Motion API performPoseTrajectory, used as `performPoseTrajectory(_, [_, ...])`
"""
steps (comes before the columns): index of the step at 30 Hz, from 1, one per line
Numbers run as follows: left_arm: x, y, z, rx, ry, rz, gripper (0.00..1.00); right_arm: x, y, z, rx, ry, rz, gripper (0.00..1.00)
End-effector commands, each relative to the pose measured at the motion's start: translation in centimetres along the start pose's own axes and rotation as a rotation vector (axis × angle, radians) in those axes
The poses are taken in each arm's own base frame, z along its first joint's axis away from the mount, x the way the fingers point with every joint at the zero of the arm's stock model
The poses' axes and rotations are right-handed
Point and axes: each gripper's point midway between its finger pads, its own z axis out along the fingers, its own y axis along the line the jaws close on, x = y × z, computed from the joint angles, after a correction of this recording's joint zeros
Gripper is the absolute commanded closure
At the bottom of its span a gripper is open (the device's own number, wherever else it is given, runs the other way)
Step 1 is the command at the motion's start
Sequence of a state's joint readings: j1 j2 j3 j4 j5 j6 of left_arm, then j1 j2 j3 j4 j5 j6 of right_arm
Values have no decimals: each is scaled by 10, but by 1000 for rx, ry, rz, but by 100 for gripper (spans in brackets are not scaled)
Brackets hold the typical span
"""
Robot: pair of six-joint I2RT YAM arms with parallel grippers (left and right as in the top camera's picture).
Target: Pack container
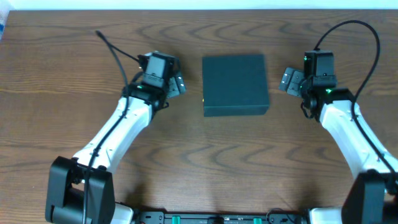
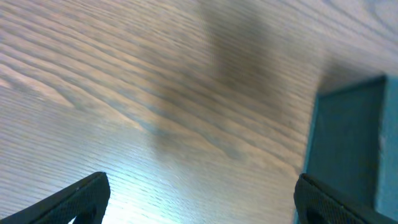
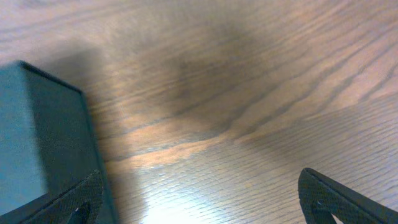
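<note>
1. Container [image 1: 236,84]: you have a square box in dark teal-black. It is matte, looks like rigid cardboard, and has crisp straight edges. The top lies flat and closed, and the faces you can see are plain.
2. Position: it rests on the table [image 1: 205,168], centred and somewhat toward the far side. It lies between the two grippers and touches neither.
3. Table: brown wood grain with long flowing lines. Both wrist views show a soft sheen and a pale glare patch.
4. Left gripper [image 1: 177,84]: it sits near the box's left side with the jaws spread wide and nothing held. In your left wrist view the black, finely textured fingers [image 2: 81,199] sit at the lower corners with bare wood between them. A box corner shows at the right.
5. Right gripper [image 1: 289,79]: it sits near the box's right side, also spread wide and empty. Its right wrist view shows the dark fingers [image 3: 336,199] low in frame, with the box wall at the left.
6. Arms: white links, black joints.
</note>
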State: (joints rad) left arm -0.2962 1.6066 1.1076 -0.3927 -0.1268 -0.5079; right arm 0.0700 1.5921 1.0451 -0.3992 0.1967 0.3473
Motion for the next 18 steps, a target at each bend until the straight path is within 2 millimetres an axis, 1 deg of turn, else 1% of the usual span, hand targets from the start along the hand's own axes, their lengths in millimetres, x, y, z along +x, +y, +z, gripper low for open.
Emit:
performPoseTrajectory(1, [-6, -4, -4, 40, -3, 27, 5, 13, 6, 18, -43, 58, -20, 1])
performPoseTrajectory(6, [-10, -9, 2, 56, -23, 64, 5, 20, 17, 38, -79, 78, -30, 1])
performPoseTrajectory(9, [-6, -9, 9, 54, -4, 66, 5, 24, 26, 47, -106, 82, -44, 1])
performPoseTrajectory(13, [0, -8, 18, 43, 17, 69, 5, 29, 34, 53, -121, 92, -55, 1])
performPoseTrajectory(18, [4, -7, 26, 35, 31, 71, 5, 30, 44, 54, -157, 90, -63, 1])
